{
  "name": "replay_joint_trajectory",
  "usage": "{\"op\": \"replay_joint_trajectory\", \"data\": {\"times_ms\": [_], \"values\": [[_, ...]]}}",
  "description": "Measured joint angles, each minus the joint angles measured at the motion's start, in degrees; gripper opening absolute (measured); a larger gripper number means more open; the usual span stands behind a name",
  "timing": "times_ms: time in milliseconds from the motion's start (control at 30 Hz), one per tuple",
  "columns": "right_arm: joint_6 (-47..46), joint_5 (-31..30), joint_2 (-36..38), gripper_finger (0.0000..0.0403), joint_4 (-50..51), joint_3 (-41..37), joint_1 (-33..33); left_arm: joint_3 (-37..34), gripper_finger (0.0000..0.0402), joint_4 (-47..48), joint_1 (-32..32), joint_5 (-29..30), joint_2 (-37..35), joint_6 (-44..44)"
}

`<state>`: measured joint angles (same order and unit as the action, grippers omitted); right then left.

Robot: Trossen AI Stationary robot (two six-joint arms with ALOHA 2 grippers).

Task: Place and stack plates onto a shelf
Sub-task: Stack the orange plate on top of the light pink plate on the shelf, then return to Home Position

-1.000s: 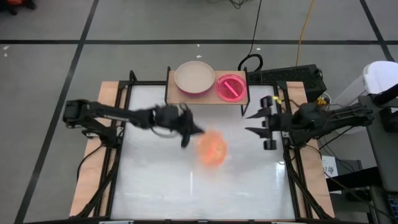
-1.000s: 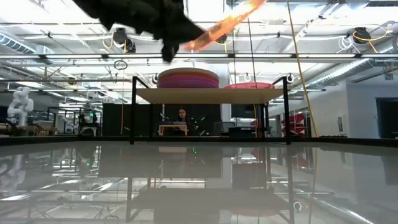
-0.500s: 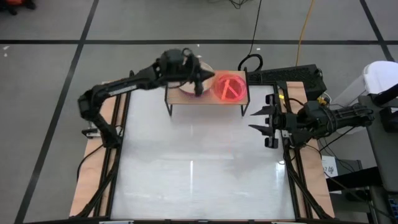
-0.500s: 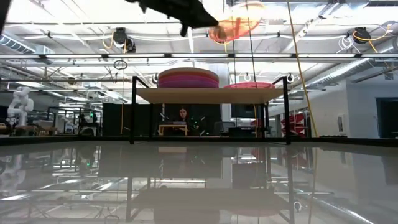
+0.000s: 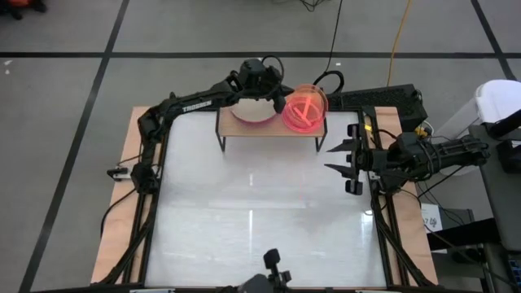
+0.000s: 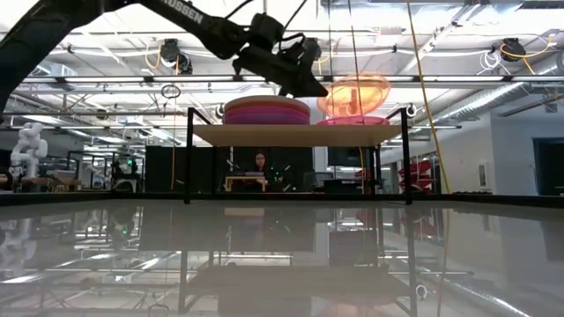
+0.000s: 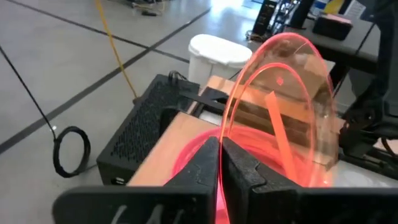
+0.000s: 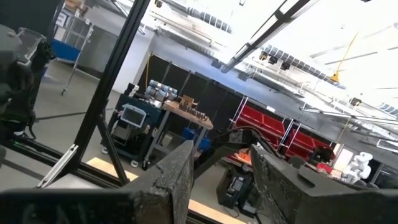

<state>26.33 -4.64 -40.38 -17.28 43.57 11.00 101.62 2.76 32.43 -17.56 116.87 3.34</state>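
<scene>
While the left arm reaches across the far edge of the counter (image 5: 252, 203), the left gripper (image 5: 281, 102) hangs just above the shelf (image 5: 269, 126), its fingers (image 7: 239, 168) pinched tight on the rim of the orange plate (image 5: 308, 104). That translucent plate is tilted up on edge over the right half of the shelf, directly above the pink stack (image 6: 357, 121) lying there; from level with the counter there's a thin gap between the tilted plate's low edge and the pink pile, though whether they touch is hard to call. On the shelf's left half sits the taller stack of larger plates (image 6: 266, 111), beige on top, magenta and purple bands beneath. From above, that stack is partly covered by the arm, much of its beige top and magenta rim still showing. The left wrist view alone gives the grip close up, and a black box (image 7: 149, 134) just beyond the shelf. Over at the counter's right edge waits the right gripper (image 5: 340, 159), fingers (image 8: 168, 180) partly open and holding nothing, well apart from the shelf. Near half of the counter is open, with a small dark object (image 5: 273, 262) at the near edge, cut off and hard to make out.
</scene>
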Motion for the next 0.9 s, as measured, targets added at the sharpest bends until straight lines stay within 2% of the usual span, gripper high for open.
{"op": "replay_joint_trajectory", "data": {"times_ms": [167,333,433,567,700,900], "values": [[-0.03,-0.19,0.0,0.0141,0.89,0.0,0.0,0.07,0.0018,-0.09,0.6,0.02,-0.05,-0.02],[0.47,-5.94,0.0,0.0141,1.05,0.02,0.0,0.07,0.0028,0.52,0.03,-0.66,-0.46,-1.05],[0.51,-9.04,0.0,0.0141,1.29,0.02,-0.02,0.07,0.0056,1.54,-0.55,-0.64,-0.47,-1.98],[0.52,-8.9,0.0,0.0141,1.29,0.02,-0.02,0.07,0.0103,1.18,-1.06,0.29,-0.45,-2.15],[0.47,-8.87,0.0,0.0141,1.31,0.02,-0.02,0.07,0.0127,0.6,-1.06,0.98,-1.04,-2.17],[-0.1,-8.94,0.37,0.0141,3.59,0.04,-0.02,0.04,0.0127,4.33,-1.17,-0.72,-9.3,-5.37]]}}
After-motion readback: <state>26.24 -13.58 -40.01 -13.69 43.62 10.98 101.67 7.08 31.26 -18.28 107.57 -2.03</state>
